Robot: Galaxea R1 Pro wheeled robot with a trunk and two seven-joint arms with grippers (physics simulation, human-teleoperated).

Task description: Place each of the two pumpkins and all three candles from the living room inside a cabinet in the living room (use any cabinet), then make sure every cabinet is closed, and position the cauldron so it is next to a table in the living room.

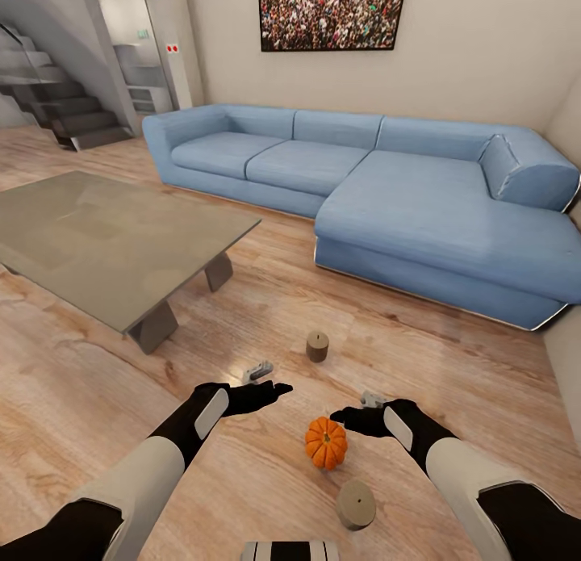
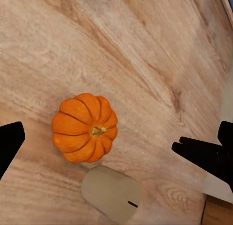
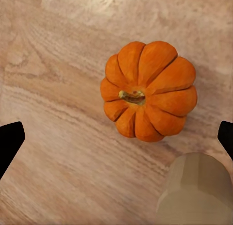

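Two candles and one pumpkin (image 1: 326,442) lie on the wood floor (image 1: 97,383) before me. From the pumpkin, the near candle (image 1: 356,504) sits just beside it at five o'clock, and the far candle (image 1: 317,346) stands apart at twelve. My left gripper (image 1: 260,372) hovers at ten o'clock of the pumpkin, my right gripper (image 1: 369,399) at two, both above the floor with fingers spread wide and holding nothing. Both wrist views look down on the pumpkin (image 2: 85,127) (image 3: 148,90) between my fingertips, candle (image 2: 110,194) (image 3: 195,188) alongside. At ten o'clock stands the table (image 1: 97,238); a blue sofa (image 1: 387,182) fills twelve to two.
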